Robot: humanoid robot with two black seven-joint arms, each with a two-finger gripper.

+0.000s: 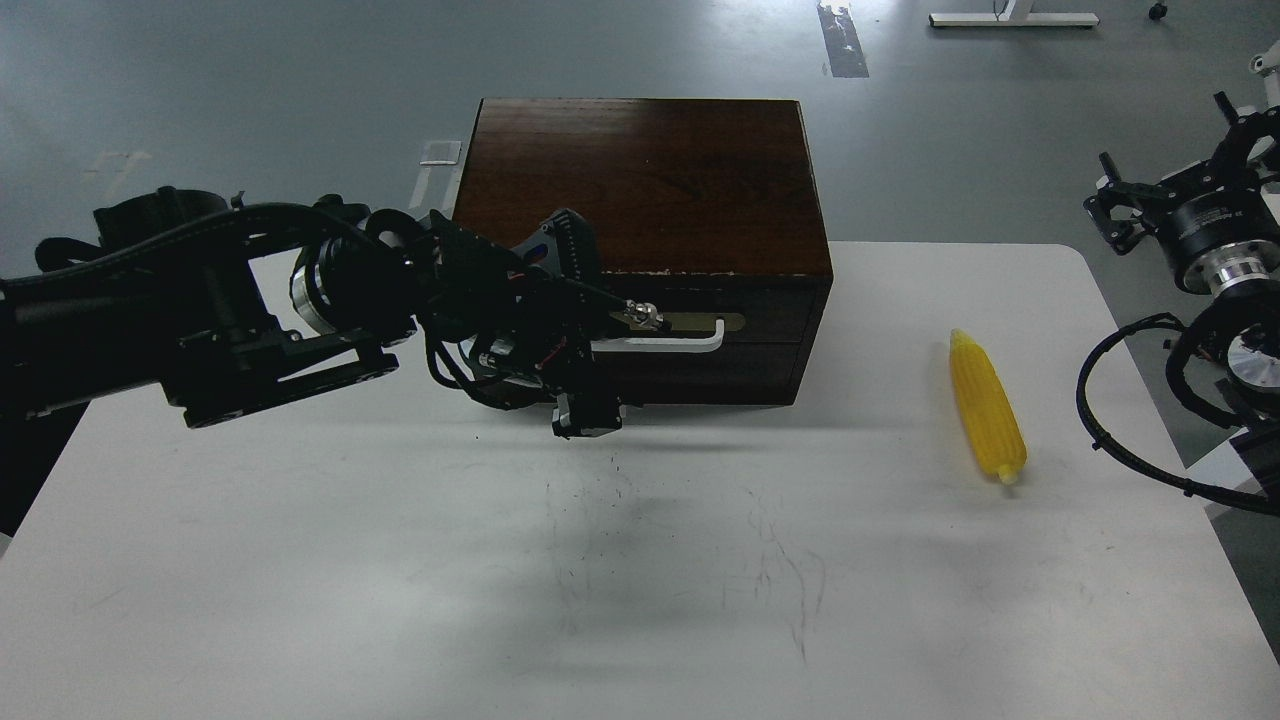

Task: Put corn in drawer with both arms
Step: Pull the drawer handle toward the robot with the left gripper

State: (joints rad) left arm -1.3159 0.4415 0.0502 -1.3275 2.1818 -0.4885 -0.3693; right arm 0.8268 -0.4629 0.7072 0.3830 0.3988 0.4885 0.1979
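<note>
The corn [987,421] lies on the white table at the right, pointed end away from me, apart from both arms. The dark brown cabinet [640,180] stands at the table's back, and its drawer [745,345] is shut. The white bar handle [675,343] sits on its beige plate. My left gripper [615,365] is open at the handle's left end. Its upper finger [640,317] lies over the plate and its lower finger [585,412] hangs below the drawer front. My right gripper [1120,210] is raised beyond the table's right edge, far from the corn; its fingers are open.
The white table [400,560] carries dark scuff marks in the middle. Black cable loops [1095,420] of the right arm hang past the right edge, near the corn. Grey floor lies behind the cabinet.
</note>
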